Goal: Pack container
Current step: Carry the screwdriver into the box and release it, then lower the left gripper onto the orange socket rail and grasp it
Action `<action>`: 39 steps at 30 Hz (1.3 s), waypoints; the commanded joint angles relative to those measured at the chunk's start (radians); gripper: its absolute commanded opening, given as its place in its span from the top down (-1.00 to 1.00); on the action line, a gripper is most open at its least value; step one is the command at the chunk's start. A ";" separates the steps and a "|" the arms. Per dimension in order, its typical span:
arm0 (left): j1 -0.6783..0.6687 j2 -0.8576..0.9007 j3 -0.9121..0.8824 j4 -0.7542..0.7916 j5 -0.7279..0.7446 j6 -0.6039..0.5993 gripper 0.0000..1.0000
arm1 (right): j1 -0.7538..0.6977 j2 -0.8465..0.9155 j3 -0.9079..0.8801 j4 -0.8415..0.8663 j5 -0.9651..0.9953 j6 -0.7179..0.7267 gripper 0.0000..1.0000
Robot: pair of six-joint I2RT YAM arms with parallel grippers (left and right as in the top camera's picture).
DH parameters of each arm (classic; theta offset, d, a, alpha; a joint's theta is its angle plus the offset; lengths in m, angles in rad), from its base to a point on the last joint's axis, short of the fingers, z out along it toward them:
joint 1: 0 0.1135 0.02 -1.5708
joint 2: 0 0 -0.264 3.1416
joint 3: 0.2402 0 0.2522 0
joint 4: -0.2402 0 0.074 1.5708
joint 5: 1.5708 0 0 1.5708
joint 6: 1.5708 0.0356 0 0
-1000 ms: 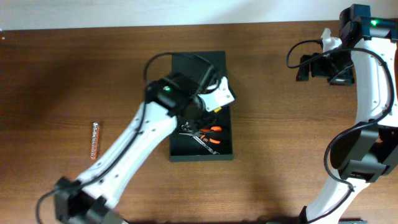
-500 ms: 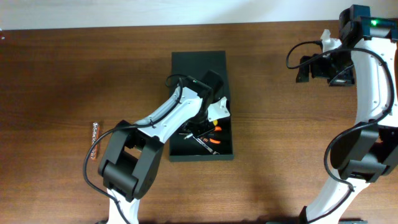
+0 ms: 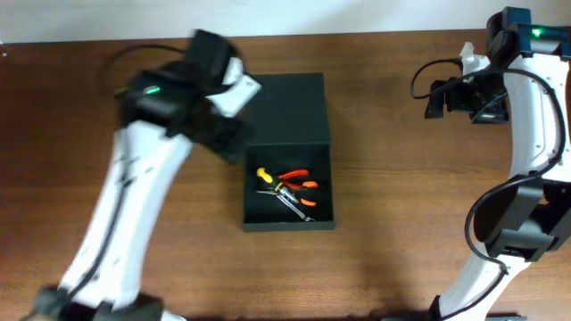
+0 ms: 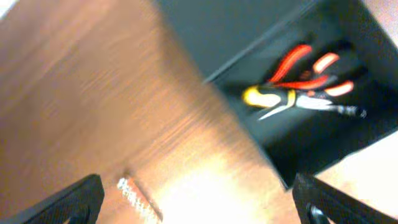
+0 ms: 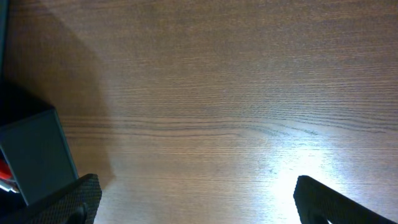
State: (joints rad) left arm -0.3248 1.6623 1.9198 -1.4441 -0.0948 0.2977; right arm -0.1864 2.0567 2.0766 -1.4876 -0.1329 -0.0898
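Note:
The container [image 3: 287, 223] lies open at mid-table, its flap lid [image 3: 285, 107] folded back towards the far side. Inside lie a yellow-handled screwdriver [image 3: 265, 175] and orange-handled pliers [image 3: 299, 180]. The left wrist view shows the same box [image 4: 323, 142] with the screwdriver [image 4: 267, 98] and pliers [image 4: 298, 62], blurred. My left gripper [image 3: 227, 141] hovers by the box's left edge near the lid hinge; its jaws [image 4: 202, 208] stand open and empty. My right gripper [image 3: 437, 96] is far right of the box and also open [image 5: 199, 205], over bare wood.
A small silver-and-orange stick-like item [image 4: 140, 199] lies on the wood left of the container, between my left fingers in the wrist view. The container's grey-green corner [image 5: 37, 155] shows at the left edge of the right wrist view.
My left gripper has opened and swung up and to the left, out of the container, uncovering the tools inside. The right arm has not moved.

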 commanded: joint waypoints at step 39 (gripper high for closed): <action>0.696 0.180 -0.804 0.613 0.087 -0.056 -0.99 | 0.002 0.001 -0.005 -0.016 -0.012 -0.010 -0.98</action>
State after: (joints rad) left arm 0.3492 1.8183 1.1236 -0.8425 -0.0181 0.2214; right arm -0.1864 2.0567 2.0762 -1.4994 -0.1333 -0.0898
